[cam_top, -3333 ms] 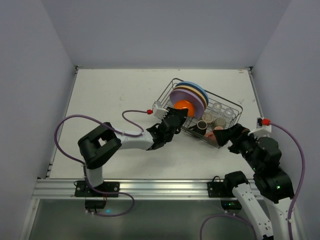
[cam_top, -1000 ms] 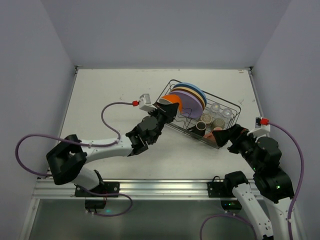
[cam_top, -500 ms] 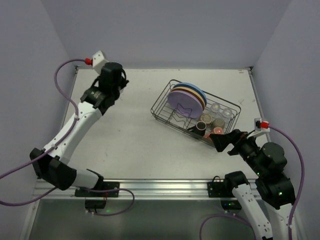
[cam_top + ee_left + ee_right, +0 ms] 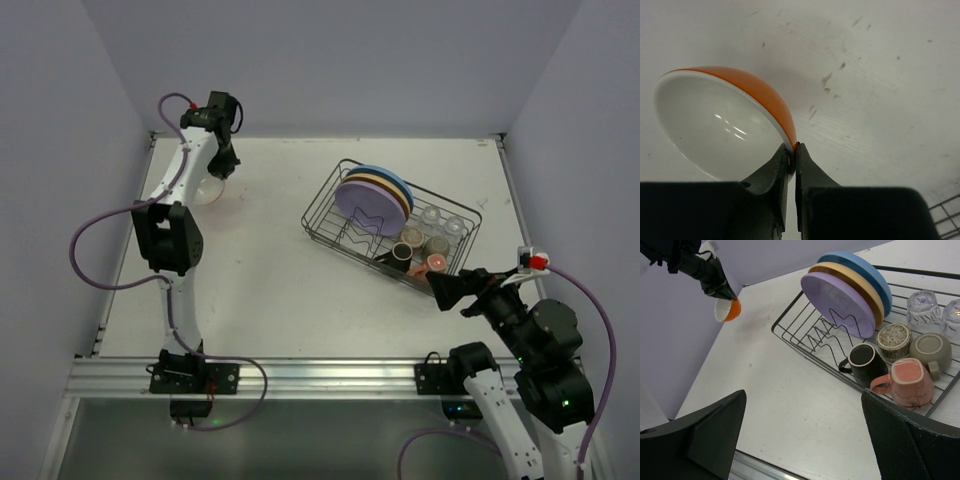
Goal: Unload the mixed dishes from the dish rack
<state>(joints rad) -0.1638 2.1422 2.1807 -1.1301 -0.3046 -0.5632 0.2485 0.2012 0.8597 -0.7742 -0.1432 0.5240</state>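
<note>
Rack [image 4: 773, 330]: three plates [image 4: 840, 302], two mugs [image 4: 905, 382], two cups [image 4: 893, 340], two glasses [image 4: 922, 302]. Left gripper [image 4: 792, 150] pinches one bowl [image 4: 720, 125] by its rim; right gripper [image 4: 803, 395] spread wide, empty.

Bright even overhead light, faint soft shadows on white table [image 4: 270, 270], small glare streaks inside orange bowl [image 4: 715, 120], glints on glasses [image 4: 922, 305], left gripper [image 4: 792, 148] dark and soft-focus up close, rest sharp.

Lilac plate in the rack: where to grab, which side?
I'd pinch the top rim of the lilac plate, coming down from above. It stands on edge, frontmost in the dish rack, front face clear; the tan plate crowds its back.
</note>
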